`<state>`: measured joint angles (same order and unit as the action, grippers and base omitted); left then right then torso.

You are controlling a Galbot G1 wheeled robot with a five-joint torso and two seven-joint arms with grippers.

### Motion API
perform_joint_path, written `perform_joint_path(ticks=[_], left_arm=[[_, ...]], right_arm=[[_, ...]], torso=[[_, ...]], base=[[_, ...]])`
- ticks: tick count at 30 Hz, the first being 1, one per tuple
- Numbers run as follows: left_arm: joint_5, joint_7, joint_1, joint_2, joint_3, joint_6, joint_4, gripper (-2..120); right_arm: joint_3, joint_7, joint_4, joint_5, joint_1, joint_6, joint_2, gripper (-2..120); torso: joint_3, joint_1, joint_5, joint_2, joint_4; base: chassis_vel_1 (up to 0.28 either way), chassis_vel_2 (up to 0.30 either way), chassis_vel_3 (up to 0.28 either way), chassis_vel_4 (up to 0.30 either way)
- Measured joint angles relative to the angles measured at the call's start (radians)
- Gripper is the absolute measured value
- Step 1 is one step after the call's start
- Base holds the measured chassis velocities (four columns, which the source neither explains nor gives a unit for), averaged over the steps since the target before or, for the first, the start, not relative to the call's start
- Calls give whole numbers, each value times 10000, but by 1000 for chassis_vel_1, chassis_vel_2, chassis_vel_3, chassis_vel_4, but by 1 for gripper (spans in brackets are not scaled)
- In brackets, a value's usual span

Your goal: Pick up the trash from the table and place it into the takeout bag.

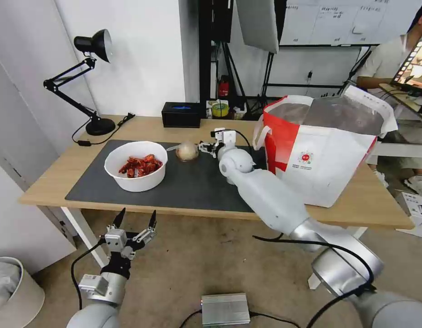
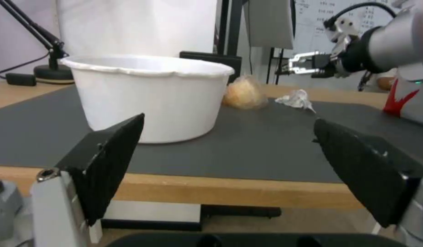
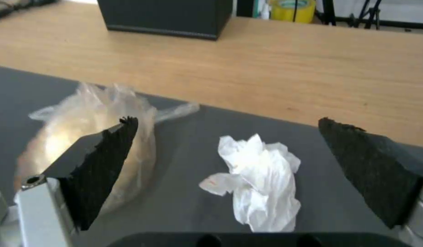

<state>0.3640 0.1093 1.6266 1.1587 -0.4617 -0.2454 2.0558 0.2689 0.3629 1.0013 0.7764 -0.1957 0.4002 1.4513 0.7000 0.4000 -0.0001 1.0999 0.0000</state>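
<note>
On the table [image 1: 51, 182], the dark mat [image 1: 197, 187] holds the trash. A white bowl [image 1: 135, 166] [image 2: 152, 96] of red crayfish shells stands at its left. A beige wrapped lump [image 1: 187, 151] [image 3: 88, 137] [image 2: 244, 94] lies mid-mat, and a crumpled white tissue [image 3: 257, 178] [image 2: 296, 99] lies beside it. My right gripper [image 1: 204, 147] [image 3: 227, 120] [image 2: 291, 65] hovers open just above the tissue, next to the lump, with nothing held. The takeout bag [image 1: 324, 150] stands open at the right. Open and empty, my left gripper [image 1: 137, 212] [image 2: 228, 119] waits just in front of the table's front edge, facing the bowl.
A black desk lamp [image 1: 90, 45] stands at the back left, and a black box [image 1: 181, 114] [image 3: 166, 17] sits along the far edge, with a yellow tape roll [image 1: 220, 109] behind the table. On the floor are a white bin [image 1: 10, 291] at the left and a silver box [image 1: 225, 309].
</note>
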Motion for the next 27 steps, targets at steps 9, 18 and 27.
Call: perform_joint_path(ticks=[9,18,27], left_arm=[[-65,-12,82,11,-46,-33,36,100],[-153,-13,162,58,-39,-56,55,100],[-188,-12,214,78,-44,-75,87,100]], right_arm=[[-51,-14,-219,-223,-9,369,42,100],[-221,-121,-685,-300,-9,448,174,100],[-523,-629,-1170,-385,-6,440,309,100]], torso=[[0,0,1,1,-1],[-1,0,1,1,0],[0,0,1,1,-1]], base=[[0,0,0,0],[0,0,0,0],[0,0,0,0]])
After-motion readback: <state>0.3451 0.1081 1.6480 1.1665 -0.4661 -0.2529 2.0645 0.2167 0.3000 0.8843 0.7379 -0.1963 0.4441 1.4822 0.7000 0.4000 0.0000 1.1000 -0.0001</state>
